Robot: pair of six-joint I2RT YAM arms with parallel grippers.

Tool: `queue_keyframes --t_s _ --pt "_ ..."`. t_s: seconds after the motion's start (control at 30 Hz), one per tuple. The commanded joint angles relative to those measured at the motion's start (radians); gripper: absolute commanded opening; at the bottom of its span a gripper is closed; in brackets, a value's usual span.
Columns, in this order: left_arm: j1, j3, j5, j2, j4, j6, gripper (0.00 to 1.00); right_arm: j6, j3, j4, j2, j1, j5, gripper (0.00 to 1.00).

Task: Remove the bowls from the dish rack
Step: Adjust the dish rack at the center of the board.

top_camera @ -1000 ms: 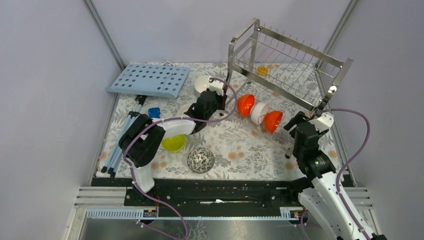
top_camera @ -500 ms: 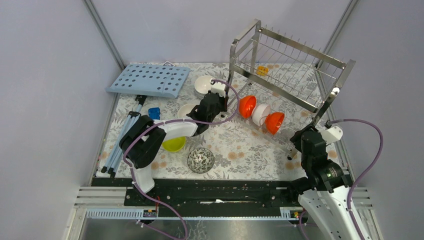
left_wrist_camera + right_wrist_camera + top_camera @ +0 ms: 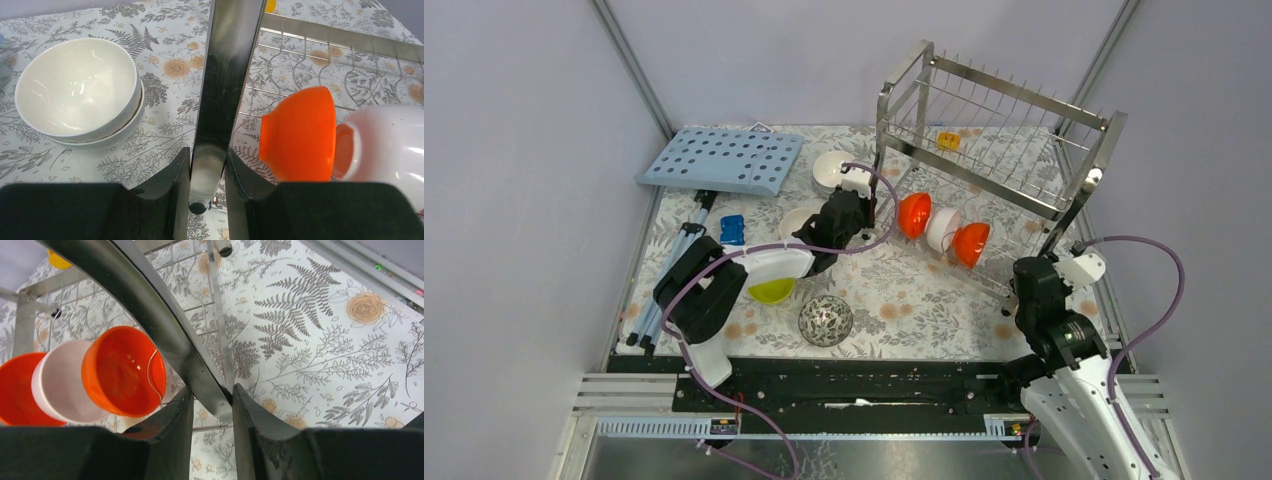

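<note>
Top view: the dish rack (image 3: 994,130) stands on the desk (image 3: 904,290). On its lower tier lean an orange bowl (image 3: 914,213), a white bowl (image 3: 944,228) and a second orange bowl (image 3: 970,243). Left of the rack sit a lime-green bowl (image 3: 771,290) and a speckled bowl (image 3: 826,320).

Left wrist: the left jaws are clamped on the rack's upright post (image 3: 225,85).

Right wrist: the right jaws are closed against the rack's curved bar (image 3: 150,305).

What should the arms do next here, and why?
Probably open the left jaws and reach for the nearest orange bowl. Both pairs of jaws are shut on the dish rack, so neither can take a bowl, while that bowl, a white bowl and a second orange bowl sit in its lower tier. The right jaws could steady the rack.
</note>
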Motion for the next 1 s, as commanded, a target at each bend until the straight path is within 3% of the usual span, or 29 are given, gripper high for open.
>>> queue_keyframes --t_s 0.0,0.37,0.73,0.97 --pt "-0.009 0.005 0.066 -0.101 0.156 -0.091 0.0 0.081 -0.055 0.116 0.124 0.0 0.025 0.21" --pt "-0.009 -0.018 0.212 -0.089 0.149 -0.168 0.0 -0.032 0.028 0.363 0.407 -0.067 0.052 0.26" --pt "-0.048 0.0 0.268 -0.064 0.11 -0.25 0.0 -0.183 0.048 0.542 0.554 -0.259 -0.119 0.26" --pt "-0.096 -0.016 0.241 -0.072 0.11 -0.275 0.0 -0.222 0.086 0.604 0.66 -0.28 -0.211 0.27"
